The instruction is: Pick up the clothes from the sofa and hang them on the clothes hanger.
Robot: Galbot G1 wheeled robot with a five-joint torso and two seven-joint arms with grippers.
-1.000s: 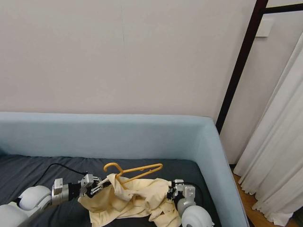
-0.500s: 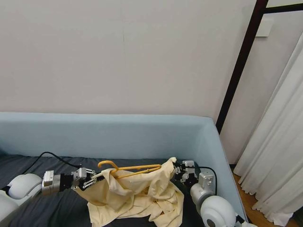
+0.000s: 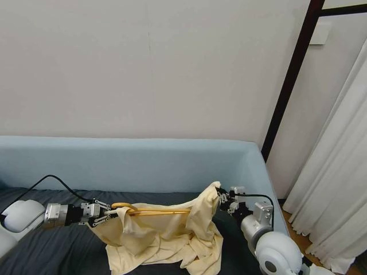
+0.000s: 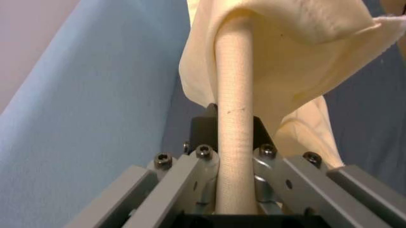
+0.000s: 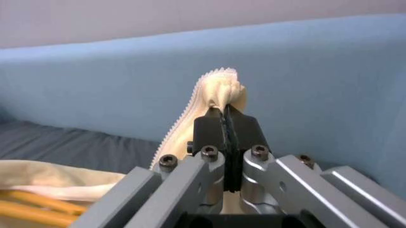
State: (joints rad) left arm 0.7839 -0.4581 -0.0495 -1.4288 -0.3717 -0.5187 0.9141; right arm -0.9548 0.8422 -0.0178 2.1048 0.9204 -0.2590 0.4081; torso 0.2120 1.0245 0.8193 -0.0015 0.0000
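Left gripper (image 3: 108, 213), jaws pinching a fold of cloth, and right gripper (image 3: 225, 201), jaws clamped on an edge of the cream garment (image 3: 166, 238), hold it part-raised off the sofa (image 3: 143, 163) seat. Pick-up appears in hand; next, likely, a level lift clear of the seat.

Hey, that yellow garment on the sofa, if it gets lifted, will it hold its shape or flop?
Probably floppy: the garment sags in folds between the hanger and the right gripper. Likely light, since one pinched corner holds up a whole flap. It may slide along the smooth hanger beside the left gripper.
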